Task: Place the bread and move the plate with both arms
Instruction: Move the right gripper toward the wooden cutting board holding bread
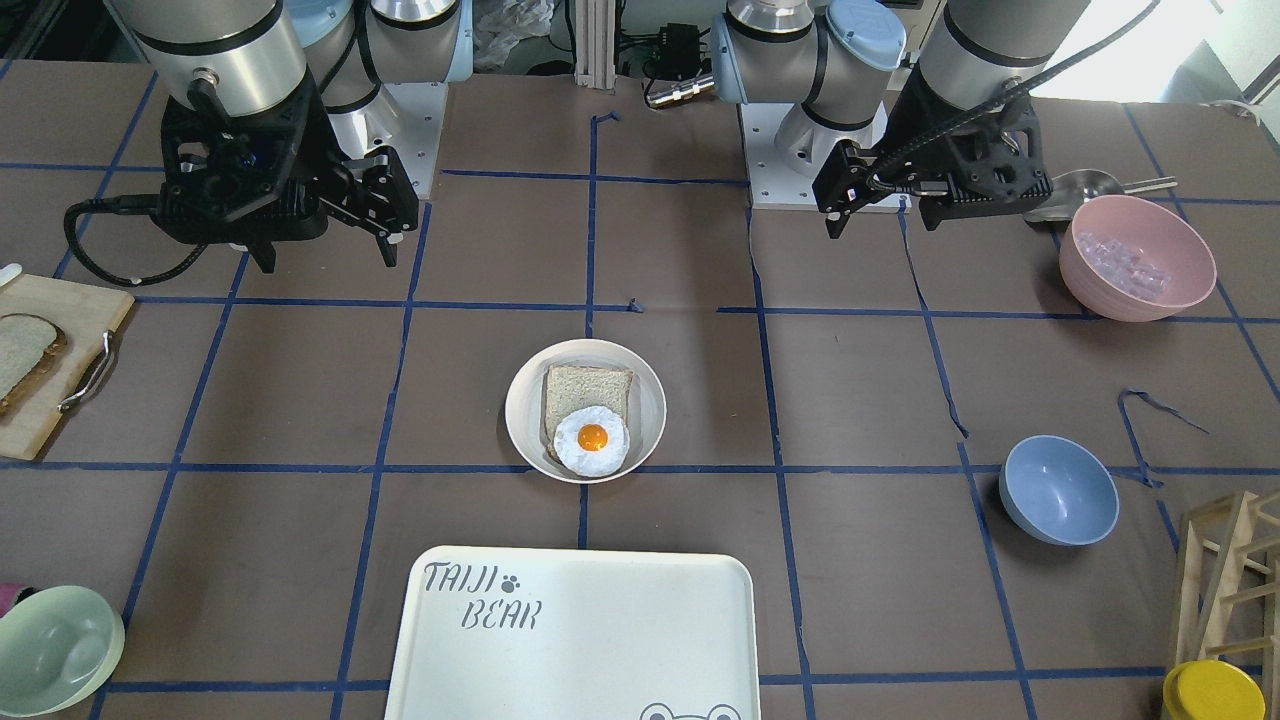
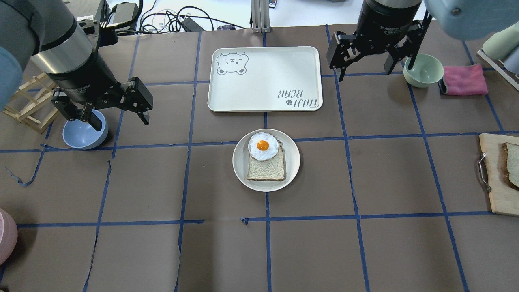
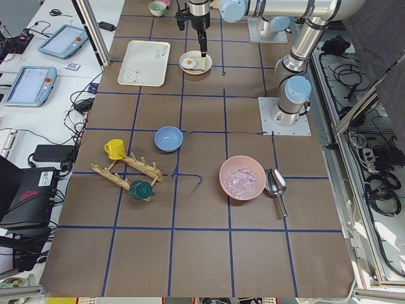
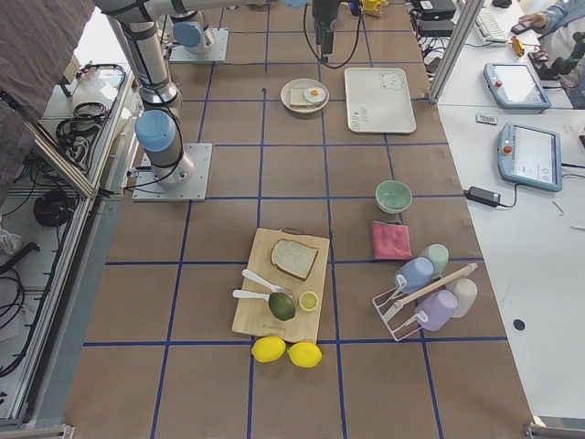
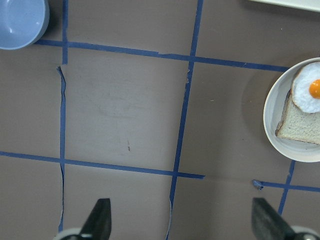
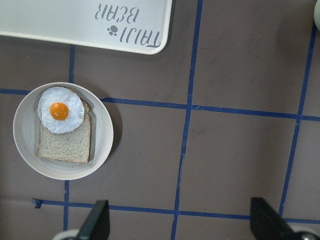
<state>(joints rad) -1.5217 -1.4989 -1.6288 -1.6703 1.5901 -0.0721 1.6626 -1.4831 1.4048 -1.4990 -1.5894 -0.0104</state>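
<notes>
The bread (image 2: 511,162), with a dark brown crust, lies on a wooden cutting board (image 2: 492,186) at the table's right edge; it also shows in the front view (image 1: 25,355). The plate (image 2: 239,162) sits mid-table and holds a paler slice (image 2: 265,168) topped with a fried egg (image 2: 262,146). My left gripper (image 2: 120,121) hangs open and empty above the table, left of the plate, by a blue bowl. My right gripper (image 2: 365,73) hangs open and empty, just right of the tray. The plate also shows in the left wrist view (image 5: 272,110) and the right wrist view (image 6: 22,130).
The white "TAIJI BEAR" tray (image 2: 263,77) lies just beyond the plate. A blue bowl (image 2: 83,134) and a wooden rack (image 2: 30,107) are at the left. A green bowl (image 2: 423,69) and a pink cloth (image 2: 464,79) are at the right. A pink bowl (image 1: 1135,255) holds ice.
</notes>
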